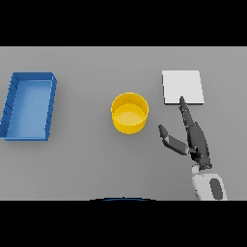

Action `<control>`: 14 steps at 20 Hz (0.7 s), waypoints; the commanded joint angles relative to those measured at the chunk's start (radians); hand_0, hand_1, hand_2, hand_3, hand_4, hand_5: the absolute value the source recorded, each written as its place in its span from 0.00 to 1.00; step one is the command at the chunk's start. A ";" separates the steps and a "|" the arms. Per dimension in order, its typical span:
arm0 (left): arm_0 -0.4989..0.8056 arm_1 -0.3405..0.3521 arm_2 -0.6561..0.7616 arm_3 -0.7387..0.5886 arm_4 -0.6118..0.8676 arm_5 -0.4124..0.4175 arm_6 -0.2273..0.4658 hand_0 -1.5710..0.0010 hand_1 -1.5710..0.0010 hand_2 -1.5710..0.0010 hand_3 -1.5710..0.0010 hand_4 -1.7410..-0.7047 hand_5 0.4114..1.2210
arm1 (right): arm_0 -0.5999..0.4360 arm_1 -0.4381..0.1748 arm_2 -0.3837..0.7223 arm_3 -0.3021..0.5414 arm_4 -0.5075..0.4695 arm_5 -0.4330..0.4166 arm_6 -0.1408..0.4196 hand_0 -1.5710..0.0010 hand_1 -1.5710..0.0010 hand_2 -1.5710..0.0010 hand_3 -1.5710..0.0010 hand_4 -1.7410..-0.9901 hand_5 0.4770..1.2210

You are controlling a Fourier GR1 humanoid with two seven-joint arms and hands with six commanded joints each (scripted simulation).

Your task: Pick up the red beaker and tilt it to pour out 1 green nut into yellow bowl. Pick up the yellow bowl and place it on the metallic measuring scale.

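Note:
The yellow bowl [130, 113] stands upright at the middle of the grey table, and I cannot make out anything inside it. To its right and a little farther back lies the flat, pale metallic scale [182, 87]. My right hand [195, 137] is open between them, just right of the bowl and apart from it. Its straight fingers point away from me with the tips at the scale's near edge, and its thumb is spread toward the bowl. No red beaker shows anywhere in view. My left hand does not appear.
A blue rectangular tray [30, 105] lies at the far left of the table, its long side running away from me.

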 commanded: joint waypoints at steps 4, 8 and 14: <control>0.199 -0.020 0.067 -0.152 0.117 0.051 0.087 0.00 0.00 0.00 0.00 0.00 1.00 | 0.002 -0.006 -0.006 -0.014 -0.020 0.012 -0.002 1.00 1.00 1.00 1.00 0.82 0.25; 0.448 -0.062 0.089 -0.384 0.202 0.103 0.128 0.00 0.00 0.00 0.00 0.00 1.00 | 0.007 -0.005 -0.001 -0.005 -0.008 0.007 -0.019 1.00 1.00 1.00 1.00 0.78 0.27; 0.664 -0.099 0.089 -0.651 0.257 0.135 0.255 0.00 0.00 0.00 0.00 0.00 0.71 | 0.002 -0.015 -0.006 -0.002 -0.012 0.013 -0.006 1.00 1.00 1.00 1.00 0.77 0.26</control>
